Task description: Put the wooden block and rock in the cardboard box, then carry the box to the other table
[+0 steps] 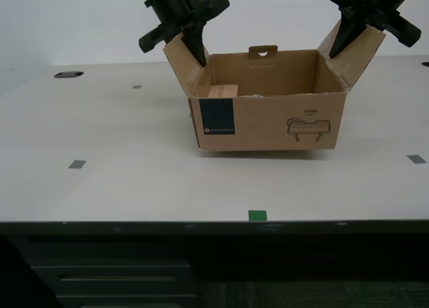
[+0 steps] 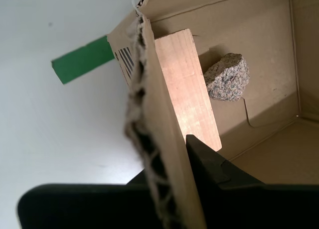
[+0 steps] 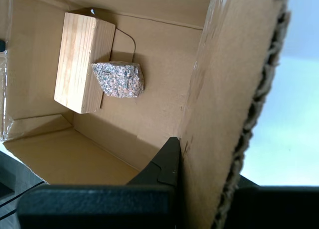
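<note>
Box (image 1: 268, 124): brown cardboard, open-topped, held just above a pale table (image 1: 100, 187) just past centre in the exterior view, toward 2 o'clock. A dark blue label (image 1: 216, 116) and a black line drawing (image 1: 309, 127) are borne on its front wall, and a slotted tab (image 1: 263, 51) on its back wall.

Block (image 1: 222, 91): pale wood, laid on the box floor against the side wall at 9 o'clock of the box in the exterior view. Only its top is seen there.

Rock (image 2: 227, 77): speckled grey, lodged on the box floor touching the block's long side. It is hidden by the front wall in the exterior view.

My second gripper (image 1: 198, 53): clamped on the side flap at 10 o'clock of the box, one finger inside and one outside. The block lies directly below this flap.

My first gripper (image 1: 340, 45): clamped likewise on the opposite flap, at 2 o'clock of the box. Block and rock lie across the box floor from it.

Green tape (image 1: 257, 215): at 6 o'clock, on the table's near edge.

Grey tape squares (image 1: 77, 164): scattered on the table.
</note>
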Tool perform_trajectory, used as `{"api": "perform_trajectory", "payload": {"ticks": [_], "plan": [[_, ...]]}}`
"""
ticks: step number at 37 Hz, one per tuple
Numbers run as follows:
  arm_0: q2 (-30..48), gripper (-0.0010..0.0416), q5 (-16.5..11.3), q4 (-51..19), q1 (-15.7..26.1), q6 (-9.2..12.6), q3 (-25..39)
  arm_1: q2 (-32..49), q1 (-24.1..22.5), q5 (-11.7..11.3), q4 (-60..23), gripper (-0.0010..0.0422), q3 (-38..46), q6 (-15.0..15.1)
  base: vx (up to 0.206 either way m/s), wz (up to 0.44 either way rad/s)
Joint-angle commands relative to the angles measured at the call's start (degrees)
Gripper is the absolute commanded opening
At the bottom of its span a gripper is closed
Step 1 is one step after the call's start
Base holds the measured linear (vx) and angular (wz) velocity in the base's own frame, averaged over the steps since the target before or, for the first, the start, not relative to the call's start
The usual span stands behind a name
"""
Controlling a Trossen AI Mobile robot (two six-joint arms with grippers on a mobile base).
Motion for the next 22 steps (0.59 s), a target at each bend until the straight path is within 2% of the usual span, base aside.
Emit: {"api": "perform_trajectory", "payload": {"ticks": [1, 8, 22], "plan": [[0.0, -0.0001, -0.3, 0.1, 0.1, -0.7, 0.0, -0.2, -0.4, 0.8, -0.3, -0.0001, 0.1, 0.0, -0.072, -0.009], [0.0, -0.0001, -0.3, -0.1, 0.1, -1.9, 0.0, -0.3, -0.7, 0.8, -0.5, -0.0001, 0.1, -0.9, -0.074, -0.005], [0.0, -0.0001, -0.3, 0.0, 0.1, -2.0, 0.0, -0.3, -0.9, 0.8, -0.5, -0.0001, 0.1, -1.1, -0.079, 0.008]]}}
